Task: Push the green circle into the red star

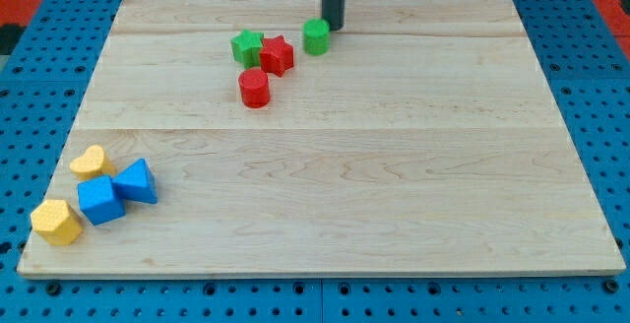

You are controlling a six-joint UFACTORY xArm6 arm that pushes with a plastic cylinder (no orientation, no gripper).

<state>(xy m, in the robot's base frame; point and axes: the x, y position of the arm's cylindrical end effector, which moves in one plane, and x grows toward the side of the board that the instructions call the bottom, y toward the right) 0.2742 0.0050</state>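
Yellow block sits nearest, unused. No fingers here, only my tip touching green circle on its right, placed to shove it left into nearby red star on counter.

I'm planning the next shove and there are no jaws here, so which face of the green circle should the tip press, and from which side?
Press the green circle on its right face, pushing toward the view's left: the red star lies left and slightly below. My tip already sits at its upper right.

Bright, even light and a sharp picture.
The wooden board has no strong glare; blocks give only small soft shadows; edges look slightly soft, corners not bent.
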